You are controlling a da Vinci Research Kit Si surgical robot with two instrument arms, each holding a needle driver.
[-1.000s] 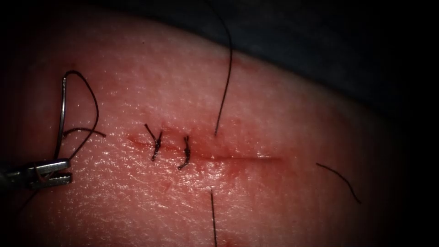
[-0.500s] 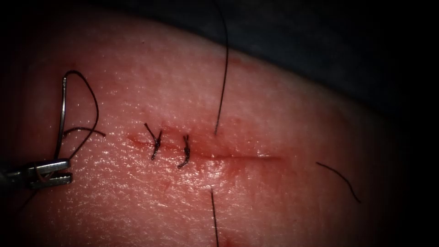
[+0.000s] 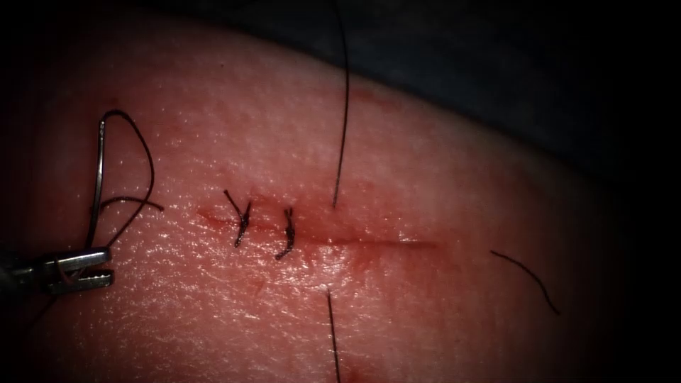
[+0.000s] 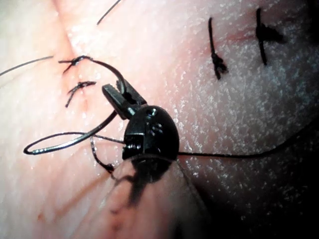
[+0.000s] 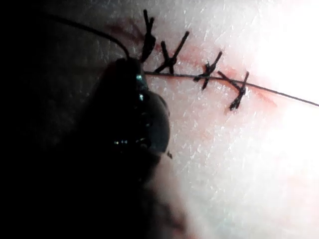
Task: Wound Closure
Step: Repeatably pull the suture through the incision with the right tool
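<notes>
We are clenching our left tool's fingers [image 3: 89,269] on the needle [image 3: 96,181], gripping it near one end of its curve, well to the left of the cut [image 3: 340,241]. From that grip the needle is arching up and away, free of the tissue [image 3: 440,326], with its far end pointing upward. In the left wrist view the same fingers [image 4: 119,97] are gripping the curved needle [image 4: 70,142], which is sweeping out over the skin into a long loop-like arc.

The thread [image 3: 138,167] is running off the needle's upper end, curling over and dropping back down toward our fingers, with a short tail lying across the skin beside it. A second length of thread [image 3: 344,113] is rising from the tissue just above the cut, and another piece [image 3: 332,340] is leaving the tissue below it. A loose cut end of thread [image 3: 528,276] is lying on the tissue well to the right.

Two tied stitches [image 3: 266,227] are crossing the left part of the cut; the right part is lying unstitched. Red fluid [image 3: 355,262] is staining the skin around it.

Our right tool [image 5: 134,109] is appearing as a dark shape in the right wrist view, near the stitches [image 5: 199,64]; we cannot tell how its fingers are set. The tissue is glistening, and dark background [image 3: 496,71] is lying beyond its upper edge.
</notes>
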